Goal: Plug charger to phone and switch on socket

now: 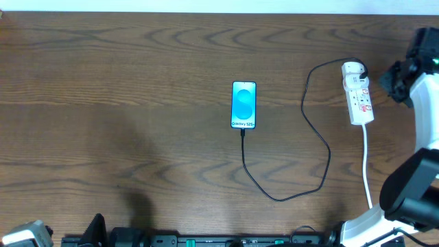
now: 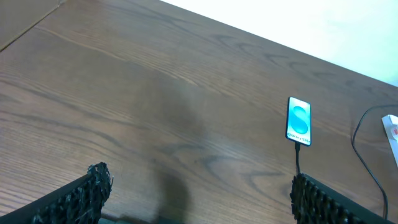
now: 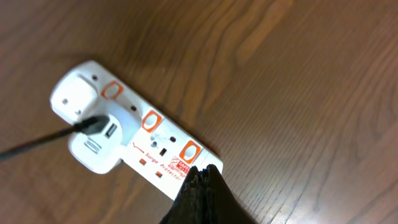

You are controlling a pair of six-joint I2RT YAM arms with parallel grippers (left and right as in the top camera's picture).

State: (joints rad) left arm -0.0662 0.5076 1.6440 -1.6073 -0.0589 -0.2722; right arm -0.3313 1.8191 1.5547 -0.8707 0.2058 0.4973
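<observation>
Listing the holdings, each placed from the socket [image 3: 134, 107].

Right pincer [image 3: 200, 177] — mine, fingers pressed together, nothing between them. It hung over the socket's near end, its tip still well short of the last orange switch [image 3: 189, 151]. It was not touching that switch.

Socket [image 1: 359, 96] — white strip, long axis running up-left away from my right fingertips in the wrist view, three orange switches spaced along it, a white adapter [image 3: 93, 149] at its far end.

Charger [image 1: 322, 144] — thin black cable leaving that adapter and looping away from the socket to the phone's lower edge.

Phone [image 1: 243, 104] — well apart from the socket, screen lit blue. The plug tip looked seated, though it was too small to confirm.

Left pincer [image 2: 199, 180] — spread wide, empty, far from the socket, beyond the phone.

Judgement: the right arm was much the nearer, and the coming press turned on the switch beside the adapter.

Hidden: the strip's end under my fingers, and the switches' on-off positions.
</observation>
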